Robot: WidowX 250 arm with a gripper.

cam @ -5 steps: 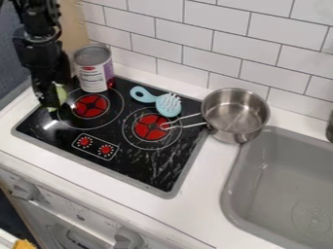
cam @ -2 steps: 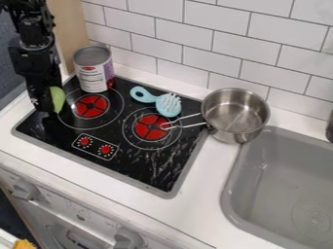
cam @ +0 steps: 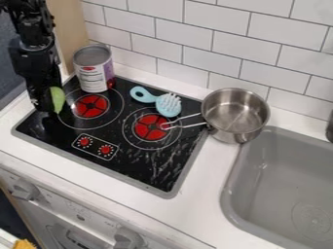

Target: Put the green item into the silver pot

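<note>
Black arm: The robot arm [cam: 32, 29] hangs down the upper left of the frame, its gripper [cam: 44, 108] poised low over the left edge of the stovetop [cam: 133, 158].
Claw: Seen side-on and dark; whether it is released or clenched on the green item cannot be told.
Green item: Pale green and elongated, the green item [cam: 58, 100] appears upright at the right side of the claw, left of the nearest red burner [cam: 90, 106] and outside the pot.
Silver pot: Right of center, the silver pot [cam: 237, 109] stands open between the stovetop and the gray sink [cam: 280, 189], its wire handle [cam: 187, 125] extending left over a second red burner [cam: 149, 127].
Blue brush: Bristles up, the brush [cam: 168, 105] lies near the stovetop's back edge, its looped handle toward the upper left.
Can: A labeled can [cam: 93, 73] stands upright at the stovetop's back left, right of the arm.
Backdrop: White tiles [cam: 214, 29] line the wall above the white counter [cam: 201, 209].
</note>
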